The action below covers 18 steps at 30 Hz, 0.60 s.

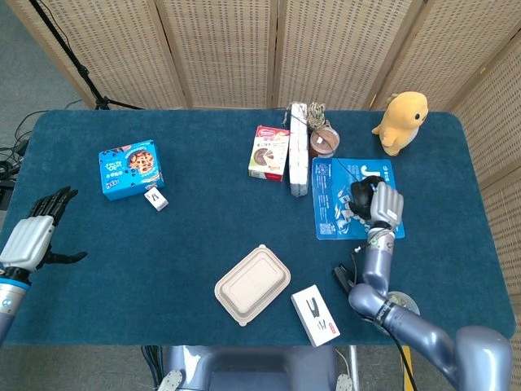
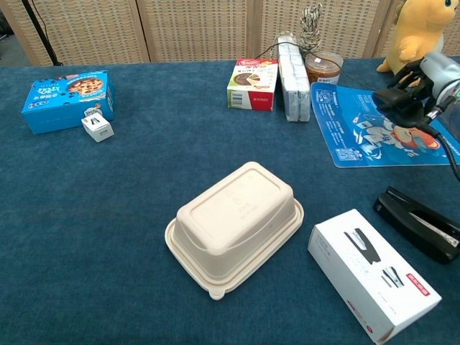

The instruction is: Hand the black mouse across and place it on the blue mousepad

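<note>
My right hand [image 1: 383,205] [image 2: 425,86] holds the black mouse [image 1: 360,196] [image 2: 397,100] just over the middle of the blue mousepad [image 1: 330,213] [image 2: 352,122]; whether the mouse touches the pad I cannot tell. The fingers wrap the mouse from its right side. My left hand [image 1: 31,231] hovers at the table's far left edge, fingers spread, holding nothing; it does not show in the chest view.
A beige lidded food container [image 1: 252,284] [image 2: 235,226] sits at front centre. A white stapler box [image 1: 315,314] [image 2: 373,282] and a black stapler [image 2: 420,223] lie near the front right. A blue cookie box [image 1: 131,169], snack boxes [image 1: 269,151], jar [image 1: 324,142] and yellow plush [image 1: 400,121] stand at the back.
</note>
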Tool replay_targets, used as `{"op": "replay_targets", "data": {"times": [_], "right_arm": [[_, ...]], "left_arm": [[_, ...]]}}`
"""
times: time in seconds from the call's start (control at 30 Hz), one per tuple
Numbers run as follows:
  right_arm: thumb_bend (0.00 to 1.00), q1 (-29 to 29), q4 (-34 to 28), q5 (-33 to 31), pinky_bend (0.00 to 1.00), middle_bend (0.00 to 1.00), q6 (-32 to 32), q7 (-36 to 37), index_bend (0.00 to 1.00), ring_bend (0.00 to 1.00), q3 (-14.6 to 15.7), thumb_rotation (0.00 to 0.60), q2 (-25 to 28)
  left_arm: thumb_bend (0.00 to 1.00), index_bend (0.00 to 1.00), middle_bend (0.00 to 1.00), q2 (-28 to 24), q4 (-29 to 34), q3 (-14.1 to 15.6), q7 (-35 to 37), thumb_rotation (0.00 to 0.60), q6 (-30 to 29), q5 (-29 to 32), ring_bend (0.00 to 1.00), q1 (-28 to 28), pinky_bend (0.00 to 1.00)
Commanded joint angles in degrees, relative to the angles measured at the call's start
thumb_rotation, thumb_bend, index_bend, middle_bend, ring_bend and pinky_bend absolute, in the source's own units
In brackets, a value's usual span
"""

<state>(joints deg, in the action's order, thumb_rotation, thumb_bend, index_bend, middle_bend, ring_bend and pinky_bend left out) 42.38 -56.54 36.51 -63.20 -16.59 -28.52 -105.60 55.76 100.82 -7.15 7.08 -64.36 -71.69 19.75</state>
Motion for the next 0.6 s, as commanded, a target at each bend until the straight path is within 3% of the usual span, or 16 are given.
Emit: {"op": "replay_targets", "data": {"times": [0.03,0.6], "right_arm": [[0.58,0.54,2.51,-0.52,0.65,0.42,0.94,0.53,0.45,0.43,-0.37,0.600,-2.33],[0.59,2.04,11.65,2.24,0.65,0.42,4.07,3.34,0.45,0.43,-1.54,0.600,-7.74]], "left_arm": [[0.10,0.00,0.00,-0.05,0.02,-0.01,0.02,0.600,-0.03,0.08,0.00,-0.04,0.00],[0.10,0.00,0.00,-0.25,-0.62,-0.19,1.00,0.600,1.08,0.64,0.00,0.32,0.00]]}}
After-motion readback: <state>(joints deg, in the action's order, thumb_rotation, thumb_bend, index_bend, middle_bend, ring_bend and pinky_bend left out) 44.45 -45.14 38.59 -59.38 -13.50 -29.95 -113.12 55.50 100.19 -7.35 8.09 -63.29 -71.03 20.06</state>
